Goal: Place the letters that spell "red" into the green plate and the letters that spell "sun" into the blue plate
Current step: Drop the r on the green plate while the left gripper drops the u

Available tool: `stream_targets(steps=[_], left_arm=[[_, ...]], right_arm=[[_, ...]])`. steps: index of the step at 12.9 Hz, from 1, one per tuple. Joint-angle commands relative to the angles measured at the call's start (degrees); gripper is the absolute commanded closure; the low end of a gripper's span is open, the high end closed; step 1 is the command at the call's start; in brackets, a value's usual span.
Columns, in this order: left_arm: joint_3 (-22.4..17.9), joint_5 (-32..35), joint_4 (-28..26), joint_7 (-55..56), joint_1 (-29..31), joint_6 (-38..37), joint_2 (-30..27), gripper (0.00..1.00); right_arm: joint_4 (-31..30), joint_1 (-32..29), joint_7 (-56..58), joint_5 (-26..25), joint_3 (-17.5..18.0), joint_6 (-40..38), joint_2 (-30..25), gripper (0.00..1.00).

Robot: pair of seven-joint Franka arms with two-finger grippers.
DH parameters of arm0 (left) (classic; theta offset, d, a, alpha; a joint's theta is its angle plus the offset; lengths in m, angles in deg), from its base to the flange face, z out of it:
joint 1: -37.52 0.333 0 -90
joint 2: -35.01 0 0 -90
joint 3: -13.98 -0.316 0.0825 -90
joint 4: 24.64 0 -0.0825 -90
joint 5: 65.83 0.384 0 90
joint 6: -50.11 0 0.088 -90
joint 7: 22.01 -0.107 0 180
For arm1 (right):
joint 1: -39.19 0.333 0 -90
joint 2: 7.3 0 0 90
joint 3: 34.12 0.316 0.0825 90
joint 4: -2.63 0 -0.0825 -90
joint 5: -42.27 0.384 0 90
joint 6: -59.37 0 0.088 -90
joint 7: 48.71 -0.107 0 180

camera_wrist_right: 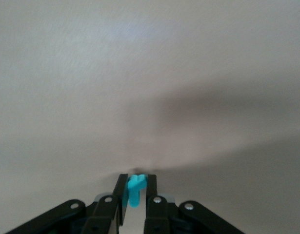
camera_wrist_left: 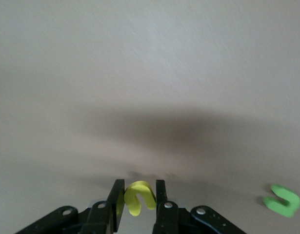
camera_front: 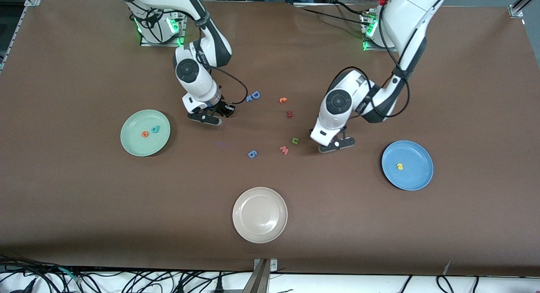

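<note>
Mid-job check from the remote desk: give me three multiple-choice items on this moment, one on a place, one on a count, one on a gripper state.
1. Where does the yellow s lie?
A. in the beige plate
B. in the blue plate
C. on the bare table

2. How many letters lie in the green plate?
A. none
B. two
C. three

3. What does the left gripper hold?
A. a yellow u-shaped letter
B. a pink letter
C. nothing

Key: 1 B, the s rests on the blue dish. 2 B, only the orange e and teal d lie there. 3 A, its fingers are shut on the yellow piece; the right gripper likewise pinches the teal r.
</note>
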Motion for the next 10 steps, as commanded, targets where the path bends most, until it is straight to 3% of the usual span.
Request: stream_targets(steps=[1,6,10], left_arm=[[0.4,-1.6,4.9,-10.9,3.8,-7.8,-0.2,0.8],[0.3,-1.7,7.7,-34.2,14.8,-12.5,-0.3,0.79],[0.3,-1.4,8.0,-51.7,23.2,-12.2,0.0,0.76]], right_arm=[[0.2,0.6,6.2,0.3,-6.2,-9.5,-5.5,1.0],[0.3,0.6,24.3,-6.4,-21.7,-18.8,-7.2,1.0],[0.3,-0.7,40.4,-6.7,-31.0,-18.7,-2.3,1.0]])
